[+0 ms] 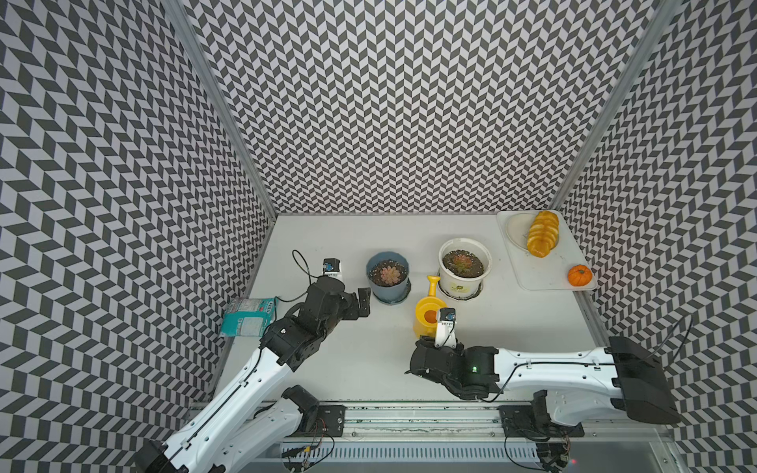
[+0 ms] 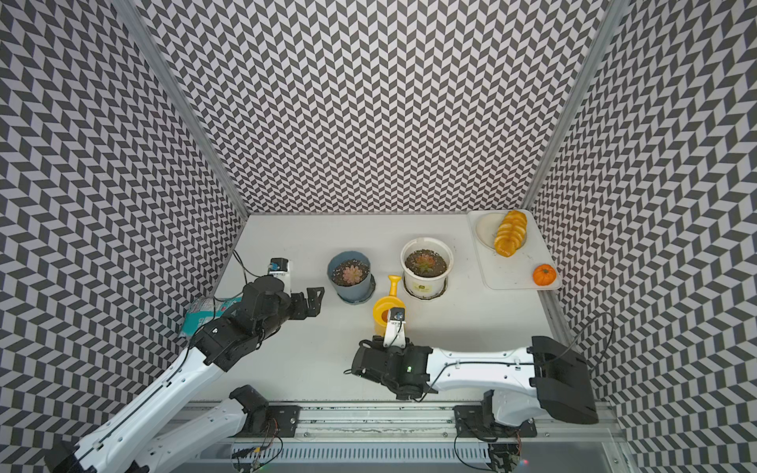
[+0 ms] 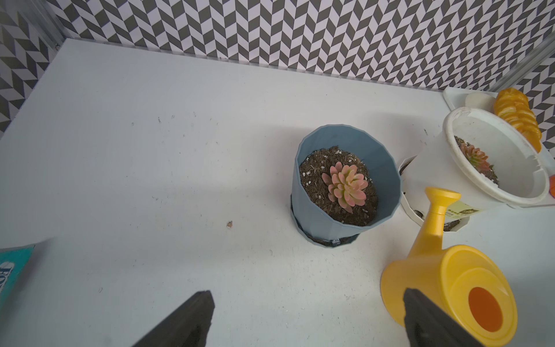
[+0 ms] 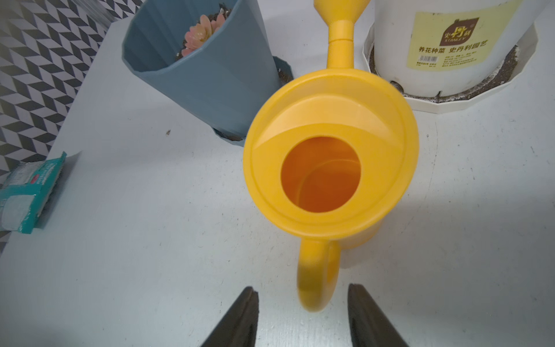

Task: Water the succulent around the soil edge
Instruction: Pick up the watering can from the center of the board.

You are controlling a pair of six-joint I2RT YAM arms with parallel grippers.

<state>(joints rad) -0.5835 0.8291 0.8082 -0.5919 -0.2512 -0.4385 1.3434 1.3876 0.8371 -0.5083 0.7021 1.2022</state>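
A: Straddling the handle of the yellow watering can (image 4: 330,156), the right gripper (image 4: 301,303) has a dark finger (image 4: 240,312) on each side of the loop, with a gap showing on both sides; the jaws stand part open and grip nothing yet.

B: And the other arm?

A: The left gripper (image 3: 303,318) hangs spread wide over bare table (image 3: 150,150), empty. Just ahead of it sits the succulent (image 3: 345,186), a pale pink rosette in its blue-grey pot (image 3: 315,216). The soil edge (image 3: 315,162) rings the plant, dark and gritty with pale specks.

B: What lies around the right gripper?

A: Beyond the can, the spout (image 4: 341,39) points between the two pots. The blue-grey pot is ahead and toward the left arm; the white pot (image 4: 450,60) with a yellow label, on its white saucer (image 4: 450,102), is ahead on the other side. A teal packet (image 4: 27,192) lies well off by the wall.

B: Anything only the overhead shows?

A: In both top views, a white tray (image 1: 545,278) sits in the far corner past the white pot, with a braided bread loaf (image 1: 542,233) and a small orange pumpkin (image 1: 579,275). The darker red-green rosette (image 2: 424,262) in the white pot shows whole there too. The right gripper's fingers are hidden under its wrist from above.
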